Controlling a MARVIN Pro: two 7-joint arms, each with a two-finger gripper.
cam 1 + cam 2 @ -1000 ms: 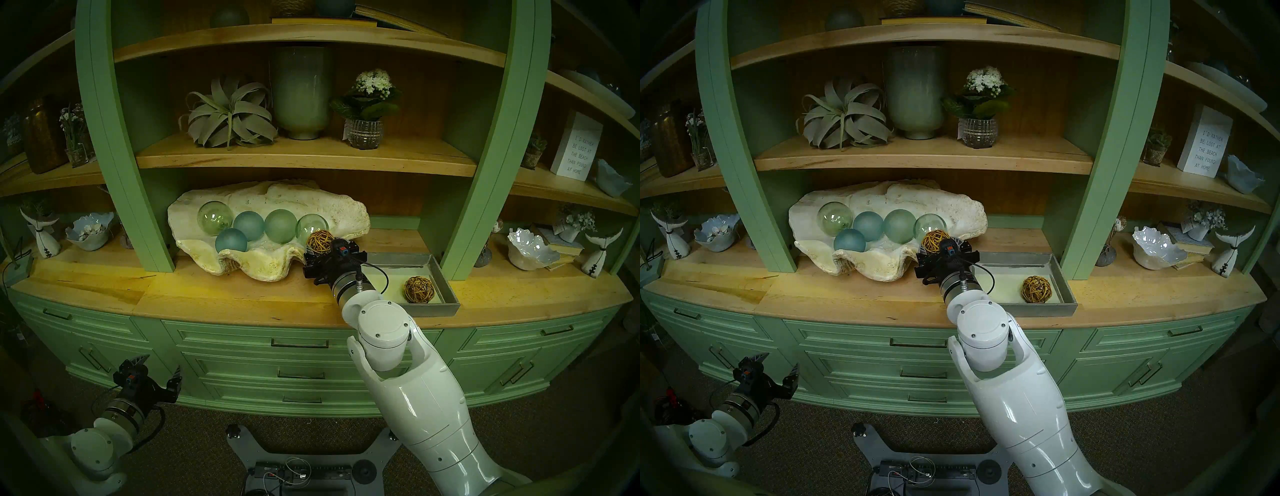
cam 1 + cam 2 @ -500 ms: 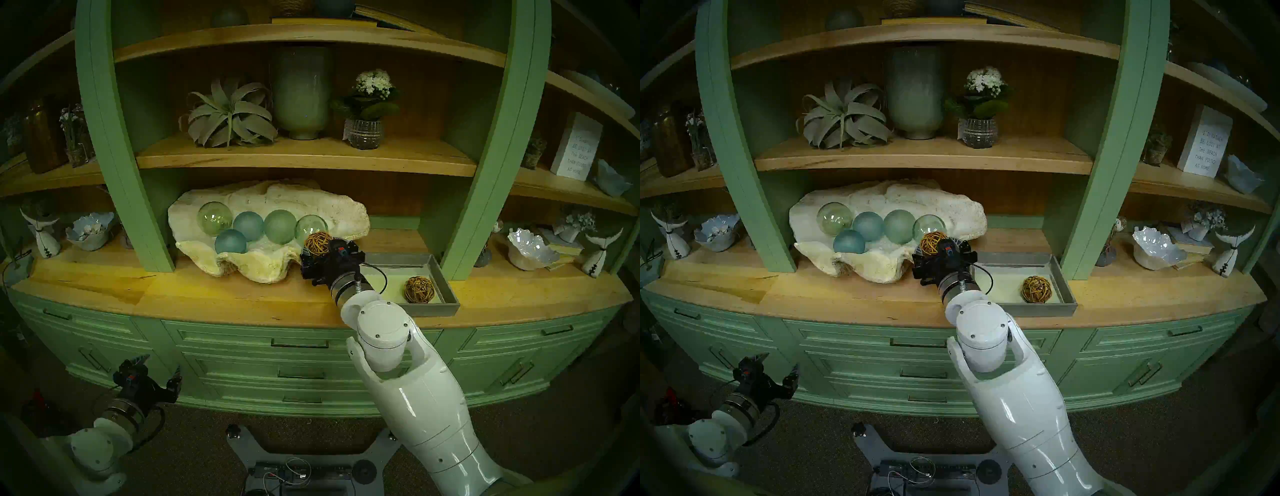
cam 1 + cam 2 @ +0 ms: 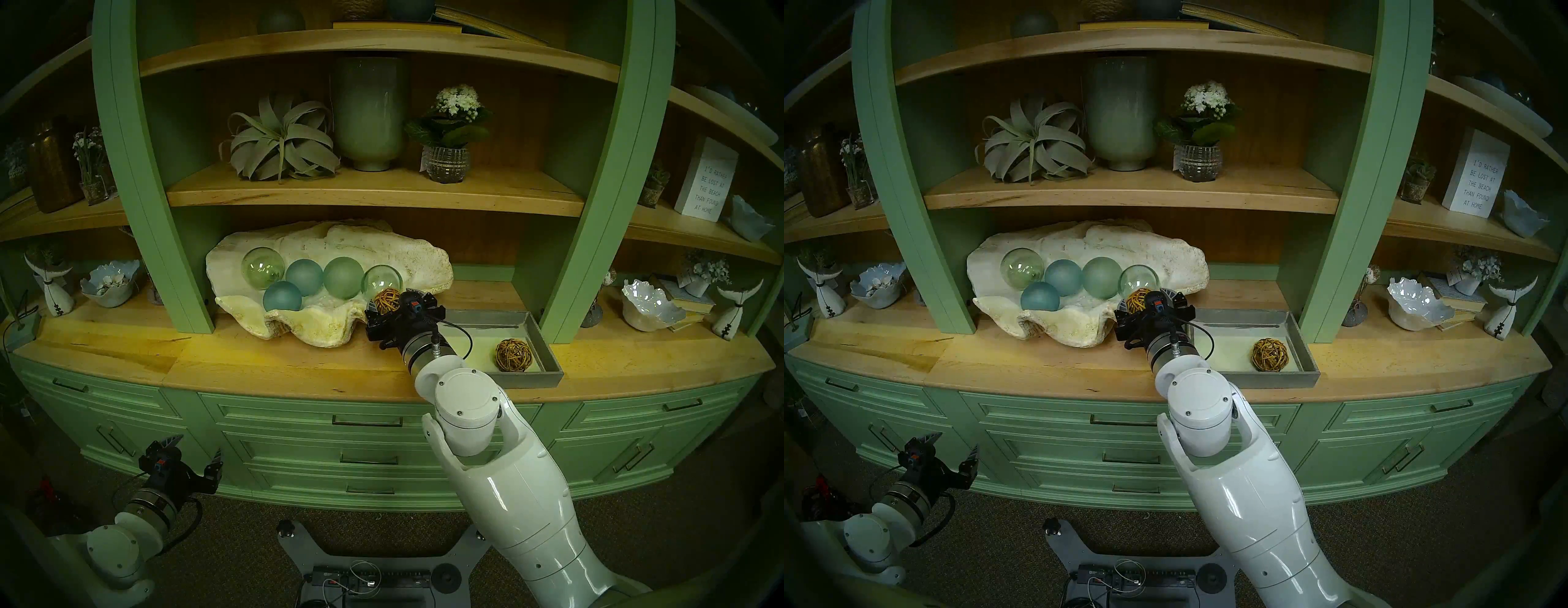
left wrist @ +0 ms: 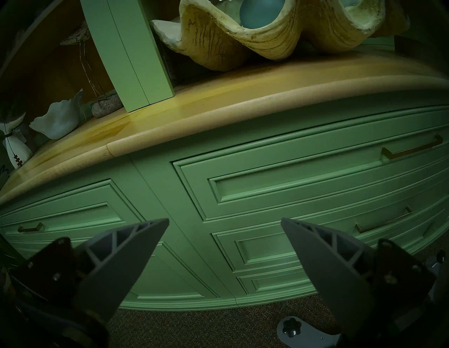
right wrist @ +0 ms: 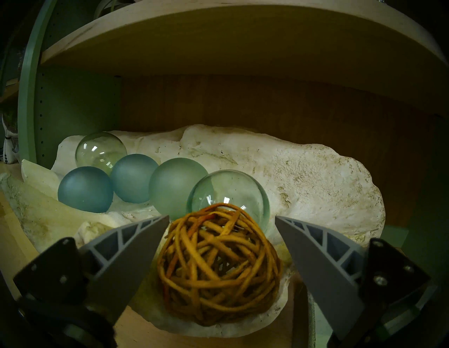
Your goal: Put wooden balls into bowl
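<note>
One wooden ball [image 5: 218, 262] of woven brown-golden rattan lies on the right front part of the big cream clam shell [image 5: 303, 175], just in front of a clear glass ball. My right gripper [image 5: 221, 217] is open, with one finger on each side of the ball and a gap to it. In the head views the ball [image 3: 387, 299] [image 3: 1139, 298] peeks out above my right gripper [image 3: 394, 301]. The second wooden ball [image 3: 513, 355] [image 3: 1270, 355] lies in the grey tray [image 3: 530, 379]. My left gripper [image 3: 197, 445] [image 4: 224, 220] hangs open and empty by the drawers.
Several green and blue glass balls [image 3: 343, 276] fill the shell's left and middle. A wooden shelf [image 5: 218, 36] runs low over the shell. Green uprights [image 3: 182, 254] flank the bay. Small white bowls [image 3: 651, 303] and figurines stand in the side bays.
My right gripper has shifted a little to the left. The wooden ball between its fingers has sunk lower onto the shell. The left arm has not moved.
</note>
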